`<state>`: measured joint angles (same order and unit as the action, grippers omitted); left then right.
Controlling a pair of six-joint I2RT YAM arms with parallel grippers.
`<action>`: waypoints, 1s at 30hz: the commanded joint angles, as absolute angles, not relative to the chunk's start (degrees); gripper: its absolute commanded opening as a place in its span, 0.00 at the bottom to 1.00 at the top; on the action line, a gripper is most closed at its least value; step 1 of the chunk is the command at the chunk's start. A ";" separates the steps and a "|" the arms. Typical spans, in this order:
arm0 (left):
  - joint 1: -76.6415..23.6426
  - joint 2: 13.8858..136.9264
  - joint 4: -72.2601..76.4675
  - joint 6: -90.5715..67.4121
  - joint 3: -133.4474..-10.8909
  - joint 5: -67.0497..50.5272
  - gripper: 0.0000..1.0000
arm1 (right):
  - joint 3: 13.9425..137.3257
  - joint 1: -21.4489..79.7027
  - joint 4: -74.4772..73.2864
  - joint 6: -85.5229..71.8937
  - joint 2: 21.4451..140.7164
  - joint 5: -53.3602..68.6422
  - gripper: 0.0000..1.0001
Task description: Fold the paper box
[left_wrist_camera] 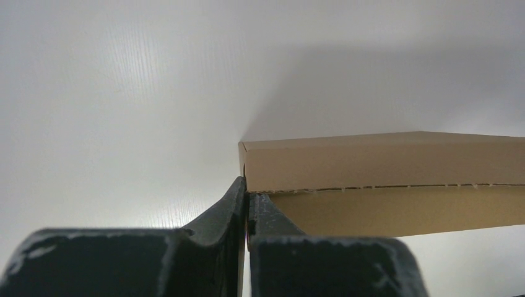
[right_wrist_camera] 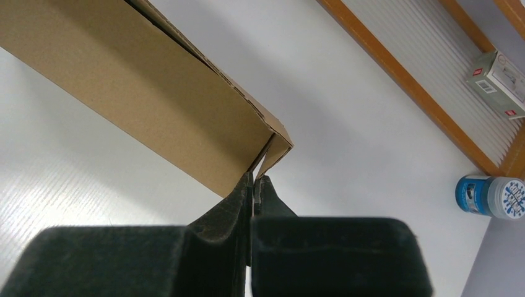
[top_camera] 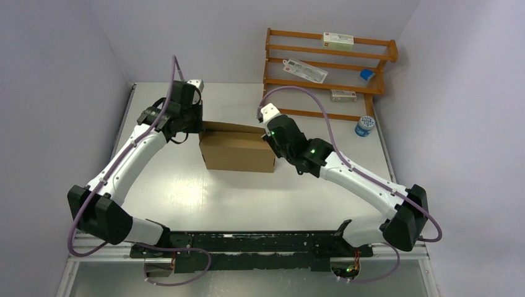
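The paper box (top_camera: pixel 238 151) is a plain brown cardboard box standing mid-table, its long side facing me. My left gripper (top_camera: pixel 199 127) is at the box's left end and my right gripper (top_camera: pixel 270 137) is at its right end. In the left wrist view the gripper (left_wrist_camera: pixel 247 193) has its fingers pressed together at the corner of the box (left_wrist_camera: pixel 384 164), in line with the end wall. In the right wrist view the gripper (right_wrist_camera: pixel 255 178) is shut on a thin cardboard edge at the corner of the box (right_wrist_camera: pixel 136 80).
A wooden rack (top_camera: pixel 328 68) stands at the back right with small white cartons (top_camera: pixel 337 41) and a blue item (top_camera: pixel 367 74) on it. A blue-and-white jar (top_camera: pixel 364 126) sits on the table by its foot and also shows in the right wrist view (right_wrist_camera: pixel 489 195).
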<state>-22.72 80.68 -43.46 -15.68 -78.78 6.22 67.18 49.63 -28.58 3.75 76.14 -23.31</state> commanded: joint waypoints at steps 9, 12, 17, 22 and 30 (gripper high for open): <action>-24.43 79.04 -42.91 -17.71 -70.85 -1.93 0.05 | 76.70 51.68 -31.87 -8.91 78.84 -17.78 0.00; -24.52 78.63 -42.60 -17.77 -69.96 -2.11 0.05 | 78.80 51.61 -34.00 -12.61 79.89 -18.63 0.00; -24.80 78.39 -42.66 -17.78 -69.71 -2.13 0.05 | 79.75 51.13 -35.19 -17.39 80.88 -20.12 0.00; -25.13 77.75 -42.65 -17.89 -69.90 -2.15 0.05 | 79.62 49.42 -35.95 -21.36 81.55 -20.70 0.00; -25.65 77.91 -42.54 -17.92 -69.85 -2.55 0.05 | 79.81 45.54 -35.46 -25.96 80.62 -17.80 0.00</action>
<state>-23.27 76.38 -37.10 -16.12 -72.36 5.34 77.91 46.39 -40.77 -21.54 80.88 -22.83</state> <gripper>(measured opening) 0.060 0.009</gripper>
